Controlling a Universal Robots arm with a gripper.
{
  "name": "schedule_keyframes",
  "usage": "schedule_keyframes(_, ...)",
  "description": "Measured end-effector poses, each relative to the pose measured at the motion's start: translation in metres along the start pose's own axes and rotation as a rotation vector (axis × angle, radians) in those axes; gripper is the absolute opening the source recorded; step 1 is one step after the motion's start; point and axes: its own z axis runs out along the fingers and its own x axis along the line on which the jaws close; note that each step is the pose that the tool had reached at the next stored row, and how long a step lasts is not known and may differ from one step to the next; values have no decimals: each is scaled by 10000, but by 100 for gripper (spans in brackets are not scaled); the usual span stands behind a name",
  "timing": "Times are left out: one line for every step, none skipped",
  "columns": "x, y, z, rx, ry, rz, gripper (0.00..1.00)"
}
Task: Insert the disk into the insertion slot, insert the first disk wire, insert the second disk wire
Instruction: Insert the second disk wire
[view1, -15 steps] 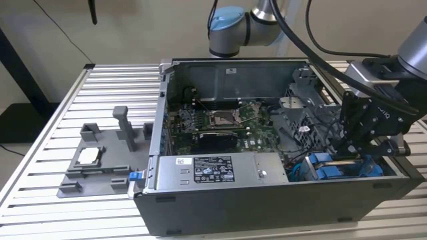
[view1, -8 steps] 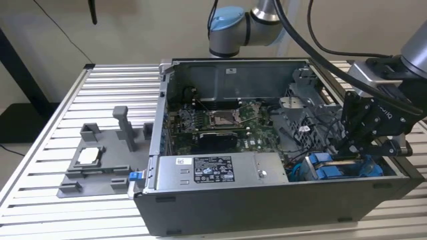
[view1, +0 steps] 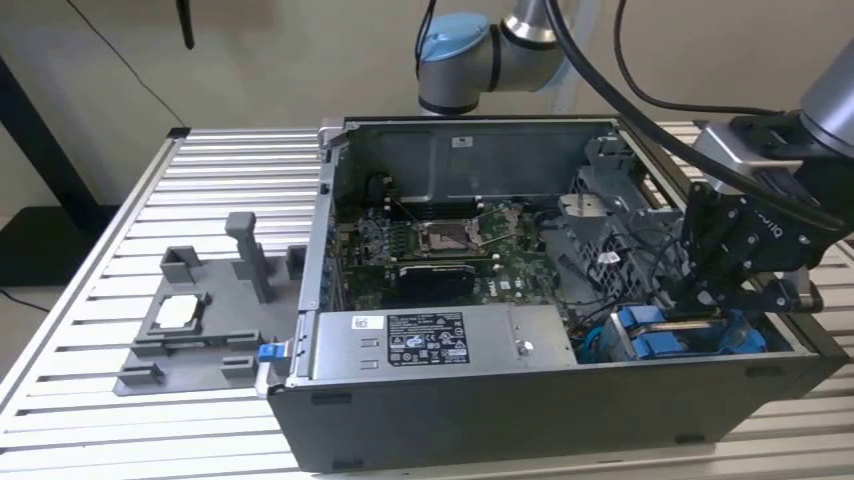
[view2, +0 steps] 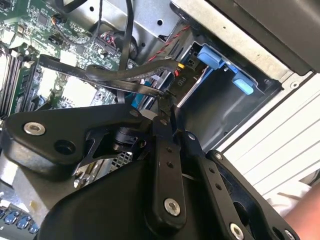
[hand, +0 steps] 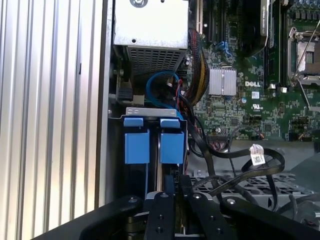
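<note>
Judging by the layout, the wire step is in hand: the gripper (view2: 167, 114) has its jaws drawn together, with its tips at the end of a flat black wire (view2: 100, 75). Whether the wire is actually pinched cannot be confirmed. Just past the tips is the slot (view2: 220, 100), with the gripper (hand: 167, 189) in line with its two blue rails (hand: 136, 147). The rails sit squarely in the cage, so the disk is probably already seated, though its body cannot be made out. The move in hand calls for the plug to be square to its socket and the slack kept clear of the rails. In the exterior view the gripper (view1: 701, 300) is low inside the case (view1: 534, 420), at the slot (view1: 681, 340) near the exterior view's right. The board (hand: 240, 110) lies beyond.
</note>
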Motion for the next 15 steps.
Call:
schedule_keyframes(-1,2,0,0,1,1,16)
schedule_keyframes(-2,4,1,1,0,1,16)
schedule_keyframes(-3,5,1,1,0,2,16)
schedule_keyframes(-4,6,1,1,1,4,16)
schedule_keyframes(-7,6,1,0,0,6,16)
schedule_keyframes(-10,6,2,1,1,8,16)
schedule_keyframes(-13,6,3,1,0,9,16)
schedule_keyframes(-16,6,4,1,0,10,16)
schedule_keyframes(-15,6,4,1,1,10,16)
schedule_keyframes(-15,6,5,1,3,10,16)
schedule_keyframes(-16,5,8,1,2,10,16)
schedule_keyframes(-16,5,11,2,0,10,16)
schedule_keyframes(-15,4,17,9,-3,9,16)
schedule_keyframes(-15,3,22,17,-2,7,16)
schedule_keyframes(-14,3,25,19,2,7,16)
